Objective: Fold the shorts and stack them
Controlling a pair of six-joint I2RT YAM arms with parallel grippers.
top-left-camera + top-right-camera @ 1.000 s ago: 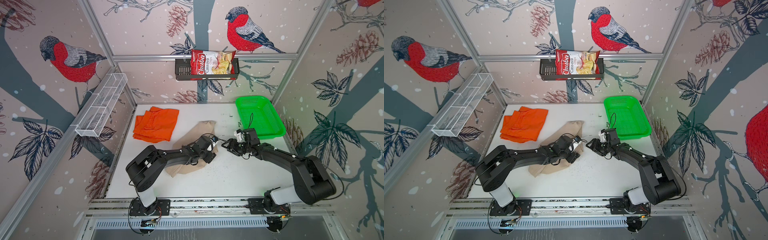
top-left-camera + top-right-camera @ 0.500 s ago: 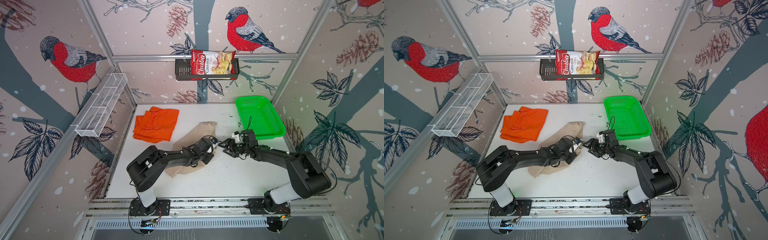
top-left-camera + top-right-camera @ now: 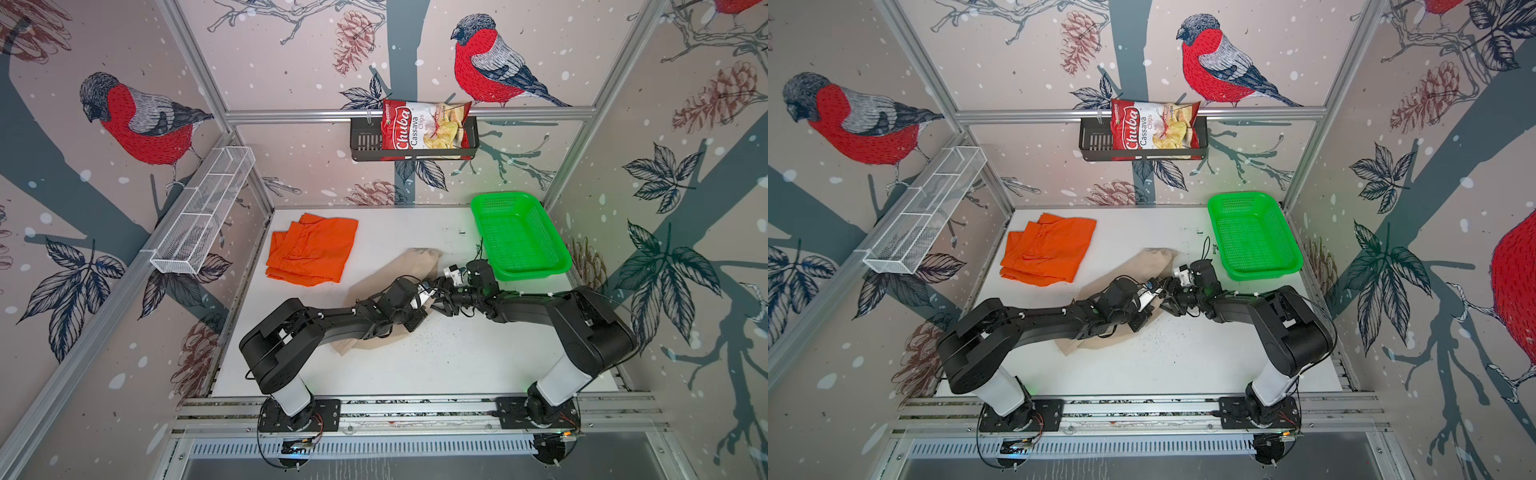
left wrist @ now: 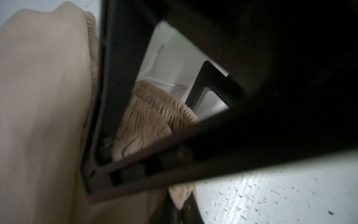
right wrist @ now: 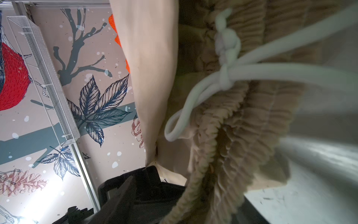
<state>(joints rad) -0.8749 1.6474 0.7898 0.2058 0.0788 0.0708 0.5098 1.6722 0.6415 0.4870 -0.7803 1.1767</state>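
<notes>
Shows orange shorts [image 3: 311, 249] folded at ten o'clock on the table [image 3: 457, 365]. Finds beige shorts [image 3: 415, 264] rumpled at centre, gathered waistband [image 4: 155, 108] pinched in the closed left pincer [image 3: 430, 298]. Sets the right pincer [image 3: 443, 296], jaws spread, just beside the left. Puts the green basket [image 3: 534, 272] at two o'clock.

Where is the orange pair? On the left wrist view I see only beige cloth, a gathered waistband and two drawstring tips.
Observer: The orange shorts lie folded near the back left corner of the table, apart from the beige shorts.
Operator: Is the right arm close to my grip?
Observer: Yes. The right gripper is at the same waistband end, jaws open, facing yours.
Operator: Is the drawstring tied?
Observer: Yes, the right wrist view shows the white drawstring knotted at the waistband.
</notes>
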